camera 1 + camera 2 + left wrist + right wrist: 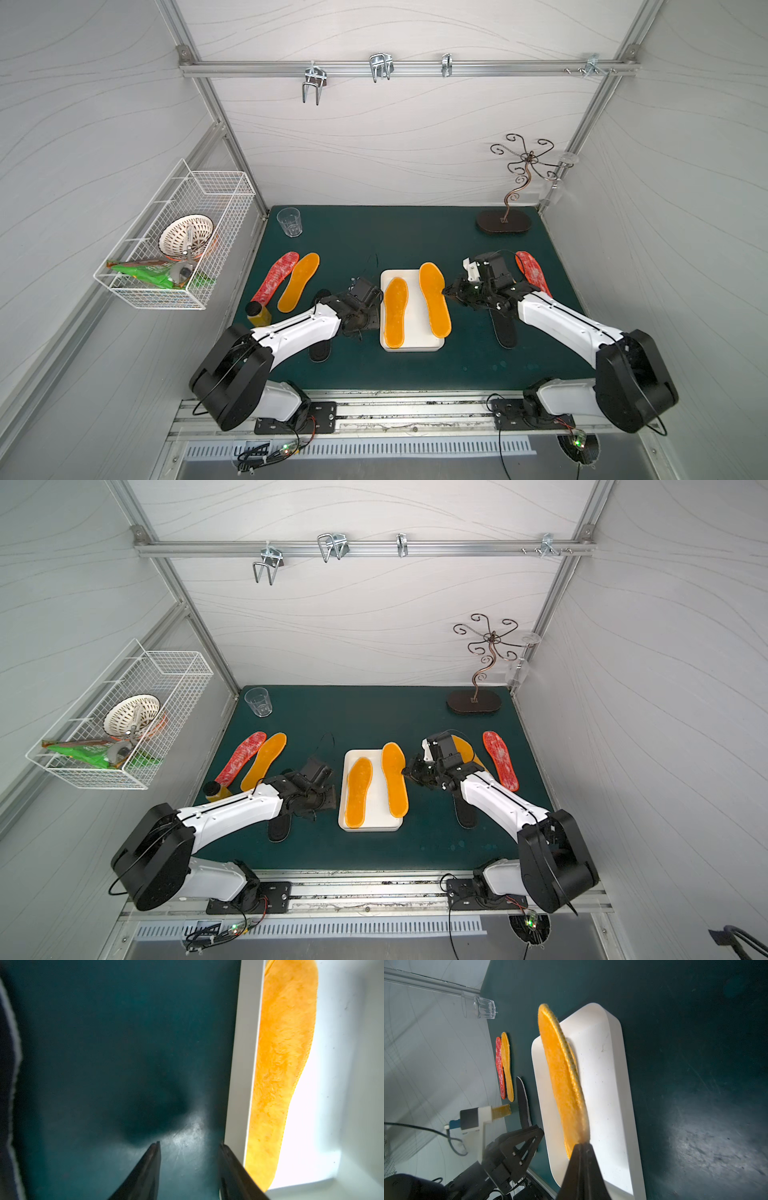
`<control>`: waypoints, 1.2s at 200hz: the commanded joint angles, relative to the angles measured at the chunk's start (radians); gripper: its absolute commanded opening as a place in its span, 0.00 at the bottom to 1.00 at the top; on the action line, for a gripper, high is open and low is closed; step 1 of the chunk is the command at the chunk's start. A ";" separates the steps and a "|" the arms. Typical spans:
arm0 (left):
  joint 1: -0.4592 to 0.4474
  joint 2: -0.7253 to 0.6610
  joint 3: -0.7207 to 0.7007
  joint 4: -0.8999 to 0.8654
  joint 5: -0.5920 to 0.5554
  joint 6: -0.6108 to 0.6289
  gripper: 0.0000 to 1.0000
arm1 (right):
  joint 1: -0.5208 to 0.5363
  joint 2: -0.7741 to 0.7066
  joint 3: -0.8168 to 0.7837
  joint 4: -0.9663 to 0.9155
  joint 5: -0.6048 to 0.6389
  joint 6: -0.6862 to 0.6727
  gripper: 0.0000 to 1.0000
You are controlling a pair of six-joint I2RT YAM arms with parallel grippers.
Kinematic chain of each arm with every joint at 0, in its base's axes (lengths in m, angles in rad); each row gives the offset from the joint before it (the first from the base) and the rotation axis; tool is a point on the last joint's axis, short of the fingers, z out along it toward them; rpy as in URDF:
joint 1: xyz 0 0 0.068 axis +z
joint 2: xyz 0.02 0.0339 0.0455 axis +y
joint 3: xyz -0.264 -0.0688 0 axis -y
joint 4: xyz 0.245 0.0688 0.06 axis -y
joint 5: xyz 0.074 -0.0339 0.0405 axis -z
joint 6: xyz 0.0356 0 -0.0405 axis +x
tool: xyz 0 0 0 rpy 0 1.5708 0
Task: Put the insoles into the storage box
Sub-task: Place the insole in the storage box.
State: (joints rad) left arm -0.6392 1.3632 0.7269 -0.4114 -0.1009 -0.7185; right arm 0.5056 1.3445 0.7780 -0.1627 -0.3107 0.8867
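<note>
Both arms [291, 328] [557, 313] flank the storage box [414, 320] — black insoles [319, 353] [506, 334] half-hidden beneath them.

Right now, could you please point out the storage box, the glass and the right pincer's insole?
storage box [417, 332]: in a top view, bare white floor
glass [289, 221]: in a top view, its middle
held insole [434, 299]: in a top view, its middle

No text, label or number is legible.
</note>
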 commanded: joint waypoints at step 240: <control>0.054 -0.019 -0.002 -0.026 -0.067 0.020 0.50 | 0.250 0.170 0.035 0.011 0.459 0.119 0.00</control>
State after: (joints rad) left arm -0.5880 1.3323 0.7078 -0.4377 -0.1471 -0.7082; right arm 0.7448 1.5070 0.8051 -0.1417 0.1143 0.9882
